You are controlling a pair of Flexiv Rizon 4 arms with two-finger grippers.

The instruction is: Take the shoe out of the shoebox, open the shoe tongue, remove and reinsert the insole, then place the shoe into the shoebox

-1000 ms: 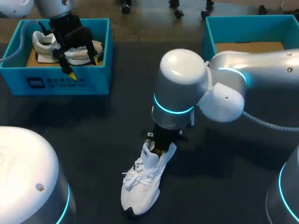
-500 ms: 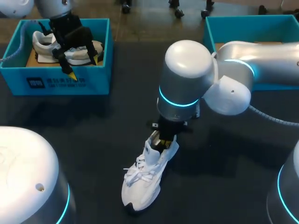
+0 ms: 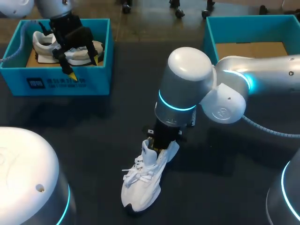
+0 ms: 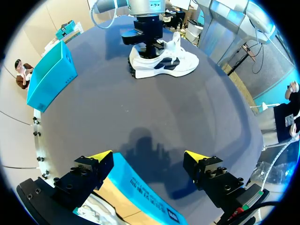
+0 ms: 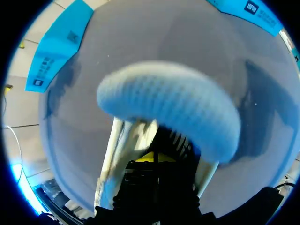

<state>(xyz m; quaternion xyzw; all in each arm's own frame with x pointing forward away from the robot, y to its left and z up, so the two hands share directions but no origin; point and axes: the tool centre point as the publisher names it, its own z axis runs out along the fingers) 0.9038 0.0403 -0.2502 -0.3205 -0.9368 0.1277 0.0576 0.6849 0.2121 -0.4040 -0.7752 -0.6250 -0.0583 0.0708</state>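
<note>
Head view: dark tabletop [image 3: 79, 131], blue shoebox [image 3: 101, 70] at far left corner, second shoebox [image 3: 209, 35] at far right corner. White shoe [image 3: 140, 187] lies by the near edge's middle, its heel end under the right fingers [image 3: 159, 143], that arm pointing straight down; grip can't tell. Left fingers [image 3: 84, 65] are spread apart, hovering over the left shoebox, which holds another shoe [image 3: 44, 44].
</note>
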